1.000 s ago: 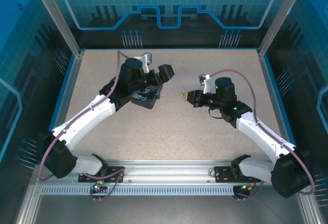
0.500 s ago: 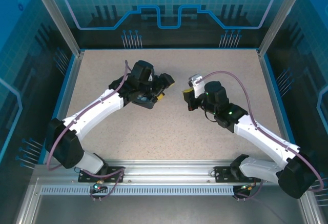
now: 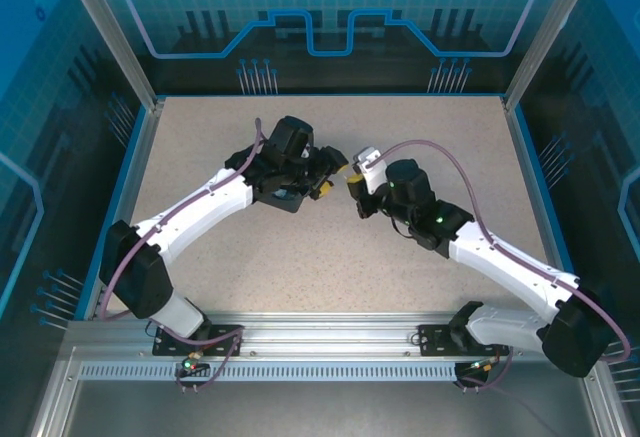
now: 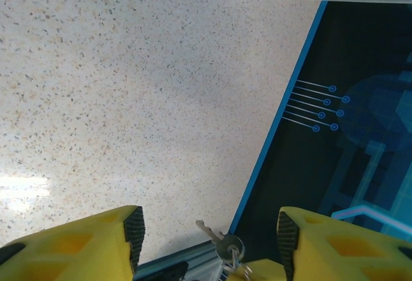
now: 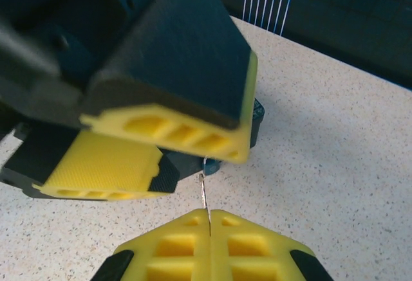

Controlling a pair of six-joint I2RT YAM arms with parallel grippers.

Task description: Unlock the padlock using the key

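Note:
The key is a slim metal blade that sticks out of my shut right gripper. In the left wrist view the key with its ring stands between the two yellow fingers of my left gripper, touching neither. That gripper is open with a wide gap. A tiny bluish padlock with a thin shackle peeks out from under the left gripper's fingers, just beyond the key's tip. From above, my left gripper and right gripper meet tip to tip at mid-table.
A dark box lies under the left wrist. The speckled tabletop is bounded by a blue rim and the enclosure's walls. The two arms span the table's near half.
The two grippers have closed the gap between them: the left moved right, the right moved left with the key. The left jaws have narrowed from fully wide.

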